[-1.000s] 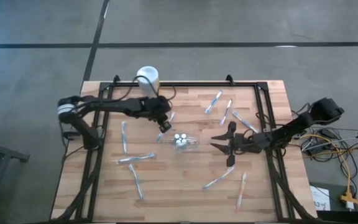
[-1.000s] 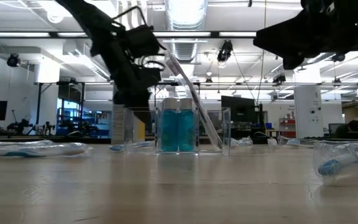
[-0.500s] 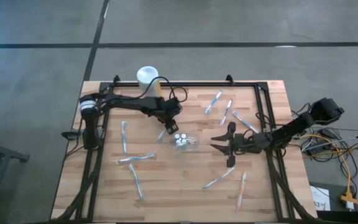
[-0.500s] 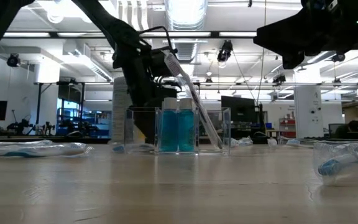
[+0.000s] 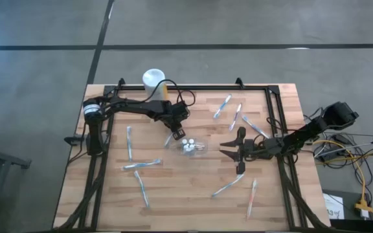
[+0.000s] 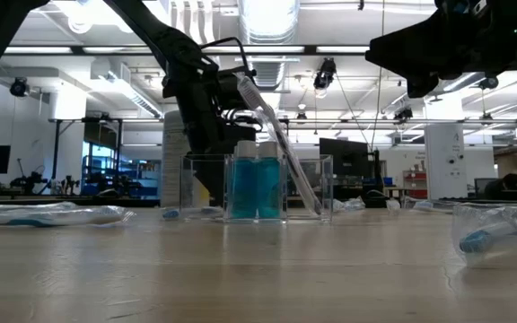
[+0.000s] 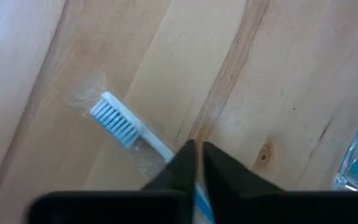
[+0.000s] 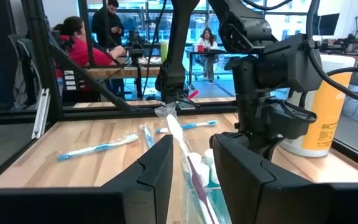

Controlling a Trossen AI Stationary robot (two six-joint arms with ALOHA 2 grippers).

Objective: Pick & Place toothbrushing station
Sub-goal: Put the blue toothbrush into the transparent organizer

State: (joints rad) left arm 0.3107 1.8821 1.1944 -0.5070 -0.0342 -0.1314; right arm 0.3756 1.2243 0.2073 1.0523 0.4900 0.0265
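Your left end effector [image 7: 196, 163] is closed but empty, just above a toothbrush [image 7: 126, 126] lying on the bench [image 5: 193, 188], just beside the clear cup [image 5: 192, 147]. Once you grip it, lift straight up before swinging over the rim, so the bristles don't drag. The right end effector [image 5: 234, 149], fingers apart and empty, waits beside the cup; keep it clear.

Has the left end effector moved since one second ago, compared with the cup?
Yes. In the high view the left end effector has shifted toward the table's front edge and sits behind the cup, shut but empty, just above a toothbrush.
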